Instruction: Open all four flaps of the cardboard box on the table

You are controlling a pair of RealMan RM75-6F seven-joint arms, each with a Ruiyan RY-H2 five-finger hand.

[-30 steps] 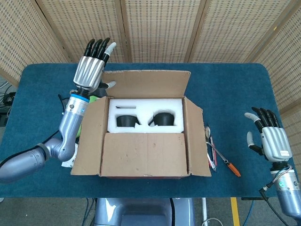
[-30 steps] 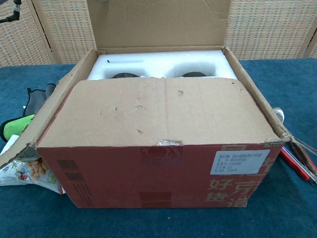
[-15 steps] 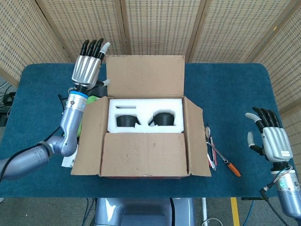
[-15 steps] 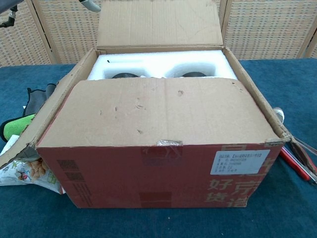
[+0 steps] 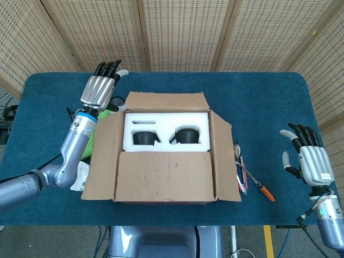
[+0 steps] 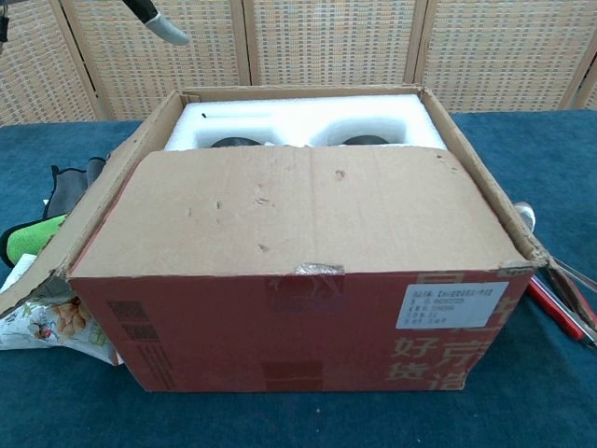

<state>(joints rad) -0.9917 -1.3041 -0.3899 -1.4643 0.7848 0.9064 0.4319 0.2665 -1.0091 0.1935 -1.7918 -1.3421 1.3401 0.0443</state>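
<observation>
The left hand (image 5: 100, 90) hovers above the table near the far-left corner of the cardboard box (image 5: 164, 150), fingers extended and slightly apart, palm down, holding nothing; its silver forearm slopes down toward the near-left table edge. In the chest view only a pale fingertip (image 6: 171, 31) shows at the top left. The right hand (image 5: 308, 157) is raised well off to the right of the box, fingers close together and pointing level toward the far side, empty, its metal back facing the camera.

The box sits at the middle of the table (image 5: 258, 102). It is plain brown corrugated card, scuffed, with a red printed front and a white label (image 6: 451, 304). The far flap (image 5: 165, 100) is folded back and outward, the left flap (image 5: 103, 156) and right flap (image 5: 224, 164) splay to the sides, and the near flap (image 5: 164, 176) lies flat over the front half of the opening. Inside, a white foam insert (image 5: 166, 129) has 2 recesses holding black objects and a thin slot.

The table is covered in dark blue carpet-like cloth. Just right of the box lie thin tools (image 5: 252, 180), 1 with an orange handle. At the left, a green cloth (image 6: 28, 238) and a printed packet (image 6: 37, 327) sit against the box. Behind stand perforated woven-look panels (image 5: 177, 32) in wooden frames.
</observation>
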